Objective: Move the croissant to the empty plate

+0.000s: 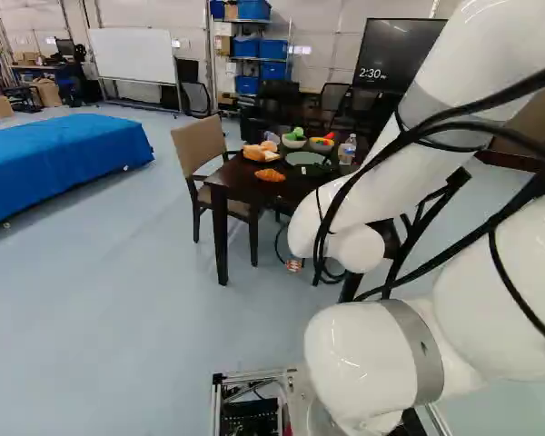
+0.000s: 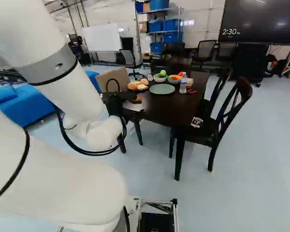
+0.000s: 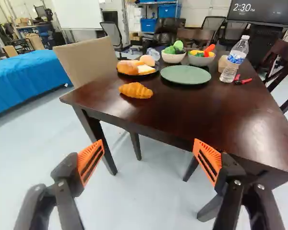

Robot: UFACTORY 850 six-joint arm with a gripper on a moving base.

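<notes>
Gripper [image 3: 149, 141] spread wide, nothing held. Croissant [image 3: 136, 90] seen on table [image 3: 221, 115], 12 o'clock of gripper; empty plate [image 3: 186, 74], 1 o'clock. If approached too low, table edge could be struck, grasp spoiled.

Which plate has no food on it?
The green plate, next to the two bowls. The other one, the black plate, has bread on it.
</notes>
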